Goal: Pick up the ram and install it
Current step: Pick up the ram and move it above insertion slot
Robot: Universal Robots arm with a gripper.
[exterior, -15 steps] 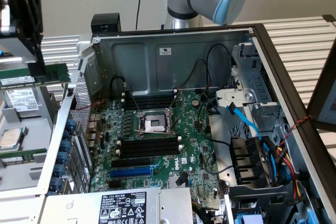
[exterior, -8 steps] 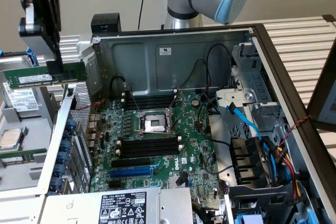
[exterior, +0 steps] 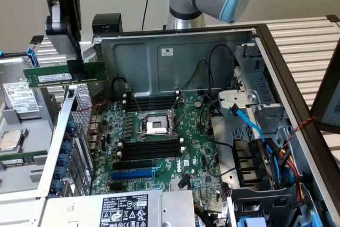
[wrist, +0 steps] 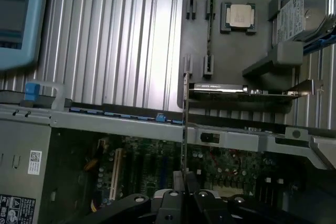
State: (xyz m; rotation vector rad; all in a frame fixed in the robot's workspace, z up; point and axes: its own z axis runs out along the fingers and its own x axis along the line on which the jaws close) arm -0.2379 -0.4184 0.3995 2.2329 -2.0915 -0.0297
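Green ram (exterior: 66, 74), white label (exterior: 53, 77); green motherboard (exterior: 199, 155).

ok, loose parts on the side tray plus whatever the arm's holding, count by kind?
memory stick: 2, one clamped in the end effector, one on the tray
processor chip: 1, on the tray
hard drive: 1, on the tray
circuit card: 1, on the tray
Total: 5

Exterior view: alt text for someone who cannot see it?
The arm's jaws hold the ram at the exterior view's left, raised over the side wall of an open computer case, clear of the motherboard and its black memory slots.
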